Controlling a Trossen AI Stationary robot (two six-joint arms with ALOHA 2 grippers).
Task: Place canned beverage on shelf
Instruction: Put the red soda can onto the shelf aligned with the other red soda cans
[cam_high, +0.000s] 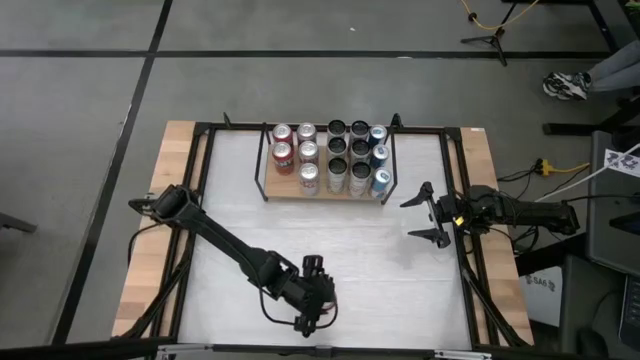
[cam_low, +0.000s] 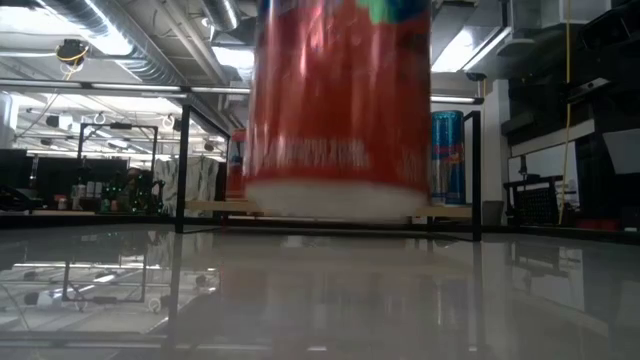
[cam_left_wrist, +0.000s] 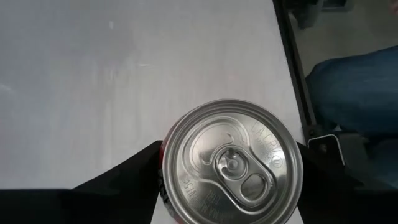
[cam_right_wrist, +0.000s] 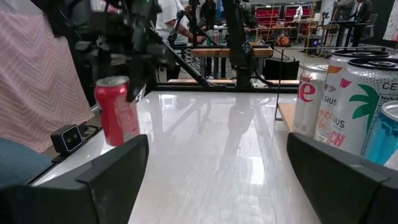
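Note:
A red can (cam_left_wrist: 233, 162) with a silver top sits between the fingers of my left gripper (cam_high: 313, 300), near the table's near edge; it also shows in the right wrist view (cam_right_wrist: 115, 109) and fills the low view (cam_low: 340, 100). The shelf (cam_high: 290, 194), a light-wood board with black rod uprights, stands at the table's far middle and carries several upright cans (cam_high: 330, 158). My right gripper (cam_high: 432, 215) waits open at the table's right side with nothing between its fingers. My left gripper pinches the red can's side wall just under the top rim (cam_left_wrist: 163, 163), one dark finger (cam_left_wrist: 124, 183) on each side. The fingers slant down from above. The can stands upright and hangs clear of the table, its bottom (cam_low: 330, 205) above the surface.
White tabletop (cam_high: 380, 260) lies bare between the can and the shelf. Black frame rails (cam_high: 462, 270) run along the table's sides. A person sits close to the near edge, a blue trouser leg (cam_left_wrist: 354, 87) beside the table. The shelf's cans (cam_right_wrist: 348, 99) stand near my right gripper.

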